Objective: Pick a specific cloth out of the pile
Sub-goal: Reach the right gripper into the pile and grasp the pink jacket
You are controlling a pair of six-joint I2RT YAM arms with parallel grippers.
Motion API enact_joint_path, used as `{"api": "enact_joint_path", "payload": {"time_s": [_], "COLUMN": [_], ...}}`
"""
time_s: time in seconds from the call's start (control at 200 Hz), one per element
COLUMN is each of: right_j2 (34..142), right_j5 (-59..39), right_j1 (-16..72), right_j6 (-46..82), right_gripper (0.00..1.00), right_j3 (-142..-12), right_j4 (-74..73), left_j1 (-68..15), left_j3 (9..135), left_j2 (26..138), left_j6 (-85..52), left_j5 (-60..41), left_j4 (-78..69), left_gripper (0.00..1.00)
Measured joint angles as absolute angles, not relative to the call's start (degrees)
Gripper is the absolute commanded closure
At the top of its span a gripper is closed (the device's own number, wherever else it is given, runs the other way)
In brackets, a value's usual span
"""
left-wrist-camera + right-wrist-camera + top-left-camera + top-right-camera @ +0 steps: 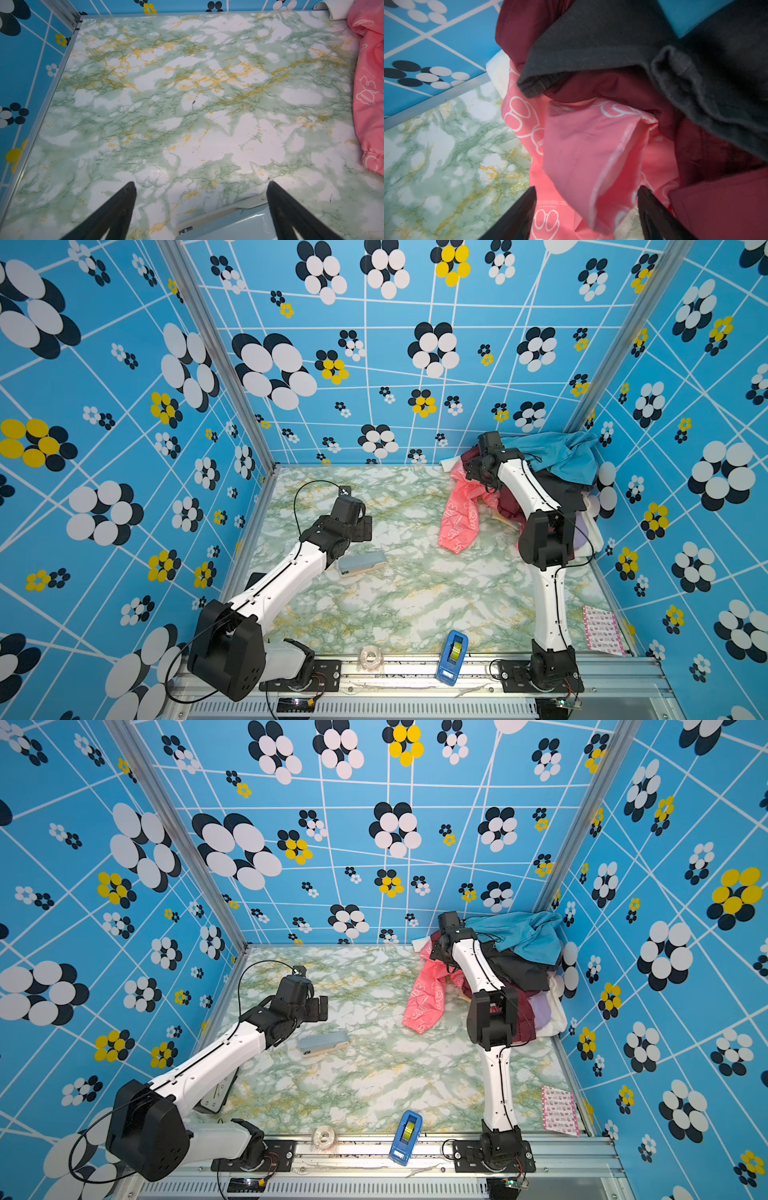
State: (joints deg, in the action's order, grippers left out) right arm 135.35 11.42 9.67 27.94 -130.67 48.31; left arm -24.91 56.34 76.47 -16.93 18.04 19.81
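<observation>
In both top views the cloth [459,510] [424,998] lies right of centre. One cuffed sleeve trails down onto the marble table [395,605], and its upper end is tucked under the pile [557,464] in the upper right corner. The right gripper [473,472] sits at that upper end, and the left gripper [365,526] hangs well apart at left centre.

In the left wrist view, the left gripper [200,182] has its jaws spread over the table with a grey-blue case showing between them. The cloth [367,93] fills the right edge.

In the right wrist view, the right gripper [586,188] has its jaws wide apart astride a pink fold of the cloth [581,145], not pinching it. The maroon garment [612,87] and the dark grey garment [591,41] overlap the cloth above.

As I judge it, the cloth is partly drawn out but not freed. Gripping it and pulling it clear remain.
</observation>
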Motion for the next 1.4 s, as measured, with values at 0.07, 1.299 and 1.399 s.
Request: {"api": "enact_joint_path", "payload": {"time_s": [0.07, 1.299, 1.399], "right_j2": [135.4, 124.9, 118.7], "right_j5": [11.4, 12.1, 12.1], "right_j1": [9.7, 9.1, 8.6], "right_j6": [28.1, 31.0, 30.9], "right_gripper": [0.22, 1.0, 1.0], "right_j3": [-131.0, -116.7, -111.6], "right_j4": [47.7, 42.0, 38.9], "left_j1": [-24.9, -25.3, -25.7], "left_j3": [56.3, 56.4, 56.4], "left_j2": [76.5, 77.1, 76.3], "left_j6": [-16.9, -16.8, -17.0], "left_j5": [18.0, 18.0, 18.0], "left_j4": [19.8, 21.2, 21.3], "left_gripper": [0.01, 0.01, 0.01]}}
